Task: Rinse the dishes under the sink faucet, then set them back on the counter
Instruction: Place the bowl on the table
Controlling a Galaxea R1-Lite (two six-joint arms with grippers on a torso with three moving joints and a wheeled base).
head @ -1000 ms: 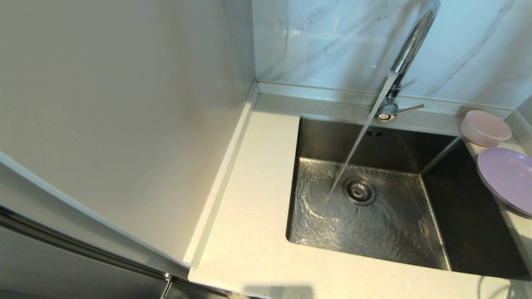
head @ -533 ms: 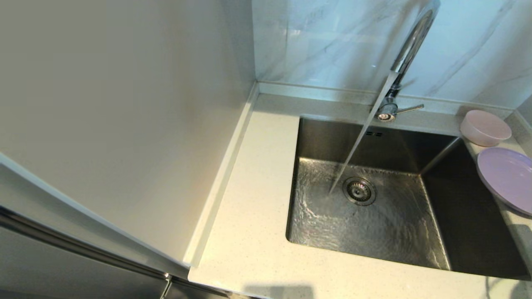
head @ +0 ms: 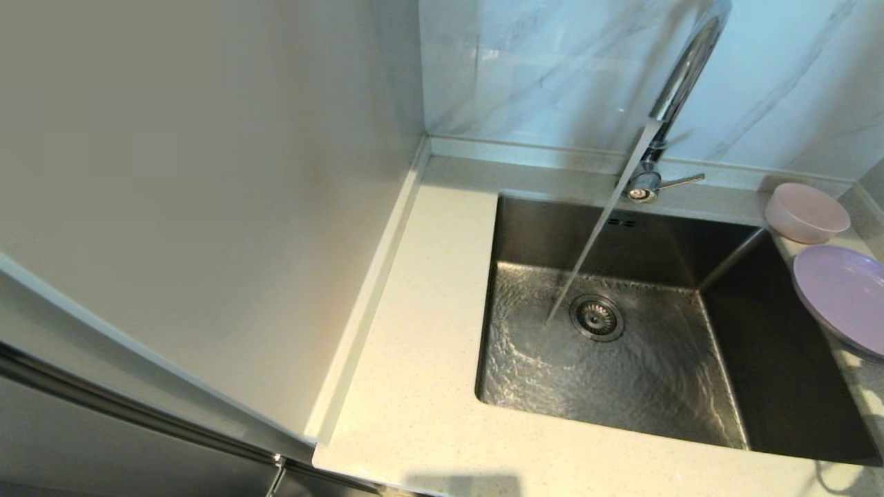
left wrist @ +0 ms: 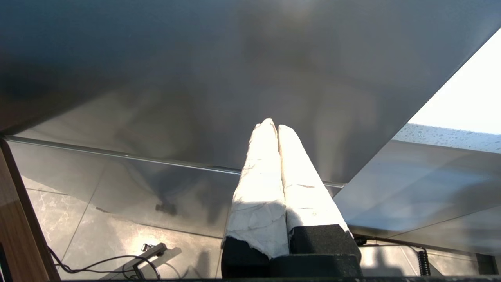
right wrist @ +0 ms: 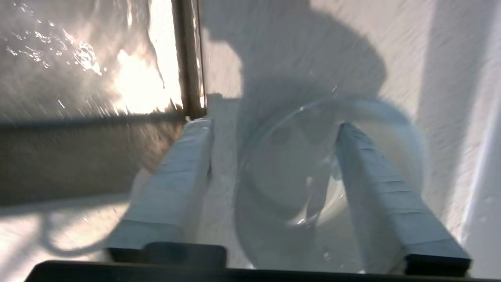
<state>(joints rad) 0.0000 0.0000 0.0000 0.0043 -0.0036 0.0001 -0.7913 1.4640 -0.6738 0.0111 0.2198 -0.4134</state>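
The pale pink bowl (head: 806, 211) and the lilac plate (head: 841, 297) rest on the counter (head: 421, 331) strip right of the sink (head: 780, 359). The plate's rim hangs a little over the basin. Water streams from the faucet (head: 680, 76) and lands beside the drain (head: 596, 317). Neither arm shows in the head view. In the right wrist view my right gripper (right wrist: 274, 123) is open above a clear round bowl (right wrist: 289, 184) on the counter, one finger over its rim, the sink edge beside the other. My left gripper (left wrist: 273, 124) is shut and empty, parked low by a steel cabinet front.
The faucet's lever (head: 680, 181) points right at its base. A tall pale panel (head: 207, 207) walls off the left of the counter. Marble-veined tiles (head: 552, 69) rise behind the sink. Cables (left wrist: 98, 260) lie on the floor below the left arm.
The bowl and plate have not moved and the water keeps running. Shadows on the counter strip in front of the plate have shifted towards it.
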